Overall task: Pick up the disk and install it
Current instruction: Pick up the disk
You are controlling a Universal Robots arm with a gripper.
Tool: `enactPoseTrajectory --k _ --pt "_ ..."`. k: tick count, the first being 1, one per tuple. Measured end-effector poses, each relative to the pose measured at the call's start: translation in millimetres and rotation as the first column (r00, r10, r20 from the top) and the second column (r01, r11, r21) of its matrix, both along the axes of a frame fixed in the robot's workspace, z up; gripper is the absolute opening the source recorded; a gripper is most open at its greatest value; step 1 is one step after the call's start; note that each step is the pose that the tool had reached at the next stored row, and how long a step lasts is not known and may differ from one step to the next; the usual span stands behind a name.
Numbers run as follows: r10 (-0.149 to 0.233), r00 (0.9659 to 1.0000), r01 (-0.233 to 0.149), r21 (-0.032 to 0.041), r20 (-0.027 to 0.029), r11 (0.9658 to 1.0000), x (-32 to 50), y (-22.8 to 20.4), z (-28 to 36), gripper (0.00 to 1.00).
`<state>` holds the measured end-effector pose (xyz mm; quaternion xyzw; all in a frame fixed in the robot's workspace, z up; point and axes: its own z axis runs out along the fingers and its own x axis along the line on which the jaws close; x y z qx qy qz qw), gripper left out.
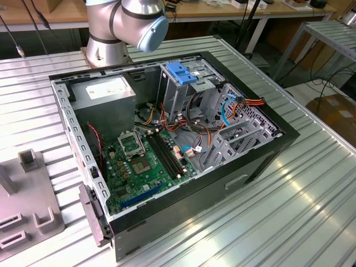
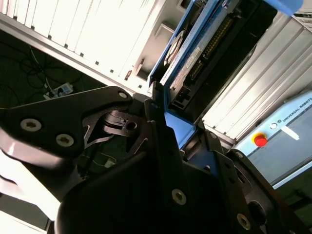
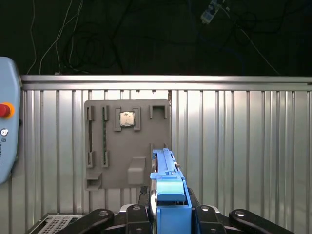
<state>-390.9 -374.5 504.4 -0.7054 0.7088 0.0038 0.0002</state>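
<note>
Jaws clamped on disk (image 3: 170,195), held edge-on

arm (image 1: 119,28): base upright, joint bent | hand (image 3: 168,207): fingers clamped

The flat rectangular disk (image 3: 165,168), a dark grey metal body framed by bright blue plastic rails, is clamped in the gripper (image 3: 169,204).

- **First wrist view:** The disk is seen edge-on. One blue rail faces the camera, and the body projects straight out from between the closed black fingers. The ribbed metal table (image 3: 243,146) lies behind it.
- **Second wrist view:** The disk (image 2: 192,48) shows a long blue rail along one side. Its dark end face carries a row of connector pins. One end is seated between the fingers and the other end is free.
</note>
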Motion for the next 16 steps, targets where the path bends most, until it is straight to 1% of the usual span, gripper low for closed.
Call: enactPoseTrajectory --k 1,2,4,13,16 --pt "0.000 1.0000 0.000 0.0000 0.0000 1.0000 1.9 0.0 0.0 0.37" --pt "0.000 1.0000 0.000 -0.0001 -0.0001 1.0000 6.7 0.0 0.0 0.37" --pt "0.000 1.0000 0.000 0.0000 0.0000 1.0000 13.0 0.0 0.0 0.37" --pt "0.000 1.0000 0.000 0.0000 -0.0001 1.0000 36.5 0.0 0.0 0.37" --pt "0.000 1.0000 0.000 0.0000 0.0000 1.0000 45.5 0.0 0.0 0.37"
